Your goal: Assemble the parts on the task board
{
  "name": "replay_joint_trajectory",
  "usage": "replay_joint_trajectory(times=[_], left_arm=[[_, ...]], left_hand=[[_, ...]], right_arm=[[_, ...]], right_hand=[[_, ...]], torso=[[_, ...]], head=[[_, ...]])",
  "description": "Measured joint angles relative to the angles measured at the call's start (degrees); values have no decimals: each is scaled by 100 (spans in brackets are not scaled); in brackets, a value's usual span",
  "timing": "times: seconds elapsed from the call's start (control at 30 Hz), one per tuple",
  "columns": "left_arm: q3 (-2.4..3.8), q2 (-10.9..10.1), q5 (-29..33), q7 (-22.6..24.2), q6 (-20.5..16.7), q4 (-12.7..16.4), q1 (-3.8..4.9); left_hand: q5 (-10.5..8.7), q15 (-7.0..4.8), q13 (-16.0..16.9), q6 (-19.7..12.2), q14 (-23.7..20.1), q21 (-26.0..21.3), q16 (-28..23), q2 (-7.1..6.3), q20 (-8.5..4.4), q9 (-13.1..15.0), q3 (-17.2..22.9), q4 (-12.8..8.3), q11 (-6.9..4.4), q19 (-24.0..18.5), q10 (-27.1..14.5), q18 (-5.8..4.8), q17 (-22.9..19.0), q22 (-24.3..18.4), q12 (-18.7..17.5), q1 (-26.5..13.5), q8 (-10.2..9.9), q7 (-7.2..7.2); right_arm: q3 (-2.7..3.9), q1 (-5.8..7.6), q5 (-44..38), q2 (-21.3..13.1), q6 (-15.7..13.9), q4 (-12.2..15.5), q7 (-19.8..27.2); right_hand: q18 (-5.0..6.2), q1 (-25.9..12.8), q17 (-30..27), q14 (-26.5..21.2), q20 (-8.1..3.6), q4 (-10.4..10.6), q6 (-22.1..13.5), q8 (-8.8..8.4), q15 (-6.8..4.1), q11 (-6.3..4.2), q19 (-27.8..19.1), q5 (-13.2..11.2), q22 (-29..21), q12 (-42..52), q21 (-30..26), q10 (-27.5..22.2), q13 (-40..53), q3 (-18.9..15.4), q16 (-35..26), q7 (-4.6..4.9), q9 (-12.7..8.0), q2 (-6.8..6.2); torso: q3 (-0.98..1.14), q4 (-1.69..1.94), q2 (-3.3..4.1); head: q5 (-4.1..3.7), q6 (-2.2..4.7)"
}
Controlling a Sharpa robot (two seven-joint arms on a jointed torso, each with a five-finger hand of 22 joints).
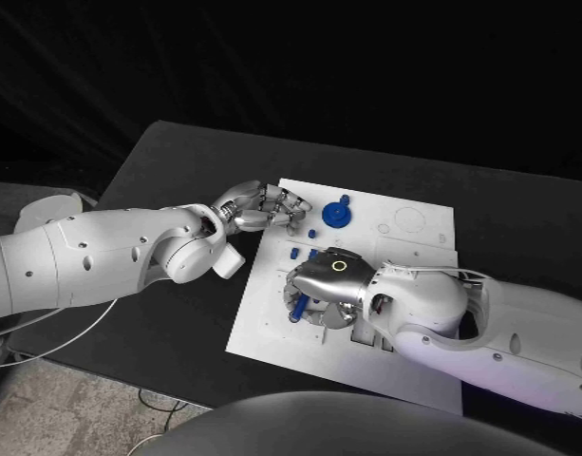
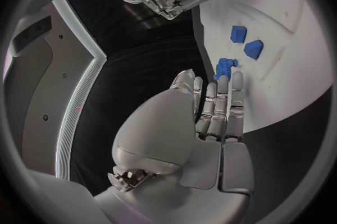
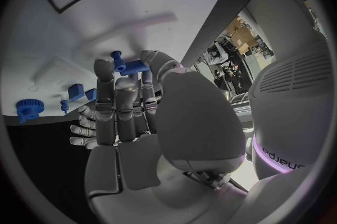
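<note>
The board (image 1: 414,252) lies on the dark surface (image 1: 167,171). The right robot hand (image 1: 321,293) hovers over its near half, fingers curled round a blue peg (image 3: 126,65), hiding the slots beneath. The left robot hand (image 1: 261,206) rests at the board's far left edge, fingers loosely together and holding nothing. A blue gear (image 1: 337,214) and two small blocks (image 2: 246,42) lie between the hands; the gear's detail is hard to make out.

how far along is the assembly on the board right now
Early, it seems. The blue gear sits on the task board; whether it is seated is unclear. The right hand holds a blue part. The left hand rests open at the board's edge. Two small blue blocks lie loose.
</note>
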Motion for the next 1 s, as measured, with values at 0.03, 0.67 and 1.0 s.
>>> replay_joint_trajectory(times=[0.03, 0.67, 1.0], left_arm=[[0, 0, 0, 0, 2, -2, -1], [0, 32, 7, -6, 42, -36, -16], [0, 50, 17, -18, 73, -55, -23]], left_hand=[[0, 0, -4, 0, 0, 0, 16, 0, 0, -4, 10, 10, 0, 0, 0, 0, 0, 0, 0, 0, 0, 0], [0, 0, -26, 0, 0, 0, 16, 52, 0, -10, 31, 31, 19, 0, -20, 0, -6, -1, 0, -52, 0, 0], [0, 0, -33, -20, 0, 0, 16, 82, 0, -10, 47, 47, 19, 0, -20, -1, -11, -2, 0, -83, 0, 20]], right_arm=[[-4, 2, 9, -15, -27, 15, 11], [-1, 315, 22, -187, -220, 335, 98], [-2, 321, 22, -152, 25, 325, 45]], right_hand=[[0, -28, 7, 13, 0, -12, 23, 1, 13, -3, 0, -7, 0, 45, 46, 100, 5, 25, 17, 15, 48, -12], [0, -101, -158, -22, -81, -197, 28, -211, -103, 189, -127, -289, -2, 646, 291, 821, 13, 278, -58, 50, 194, -73], [0, -184, 93, -39, -72, -193, 145, -359, -82, 22, -240, -311, -2, 1260, 308, 654, 13, 329, 134, 46, 183, -129]], torso=[[0, 0, 0], [1, 3, -5], [1, 1, -1]], head=[[3, 0], [77, 0], [94, 0]])
